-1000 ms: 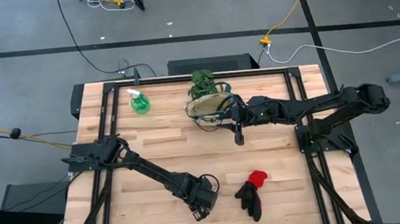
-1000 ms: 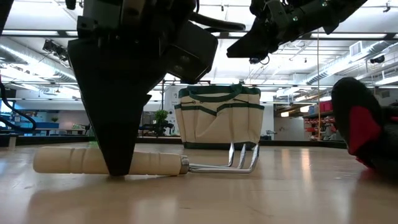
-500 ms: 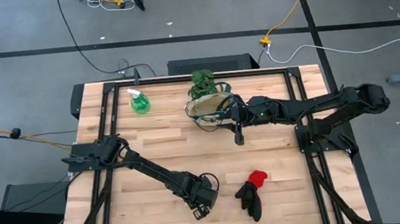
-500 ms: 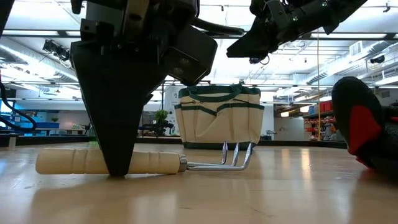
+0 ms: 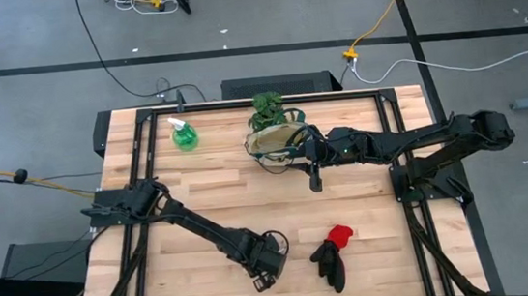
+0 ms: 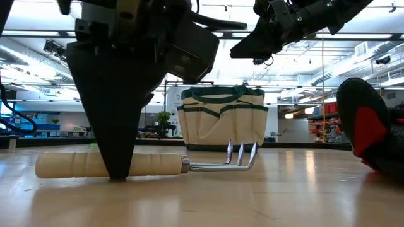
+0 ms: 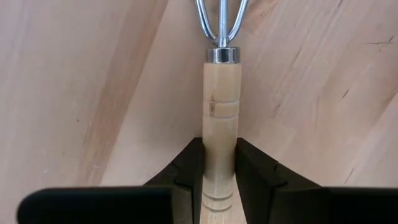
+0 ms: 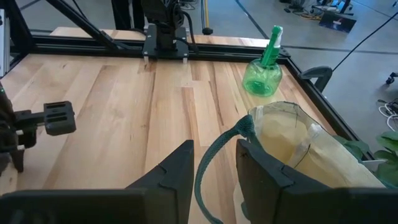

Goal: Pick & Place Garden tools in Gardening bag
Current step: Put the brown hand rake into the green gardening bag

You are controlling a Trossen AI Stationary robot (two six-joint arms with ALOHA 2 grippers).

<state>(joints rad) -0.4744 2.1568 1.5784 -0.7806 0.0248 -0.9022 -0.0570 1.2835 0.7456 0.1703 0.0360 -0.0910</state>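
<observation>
Left tool (image 7: 217, 174) is clamped narrow on the hand rake (image 7: 220, 118) handle lying flat on the desk (image 5: 210, 187), well apart from the gardening bag (image 5: 273, 142); lift straight up, keep grip centered; right tool (image 8: 214, 165) straddles the bag's green handle (image 8: 214, 155), closure unclear.

No legible text, label, brand, number or sign appears on any item in these views, including the gardening bag (image 6: 222, 118) and spray bottle (image 8: 265, 67).
</observation>
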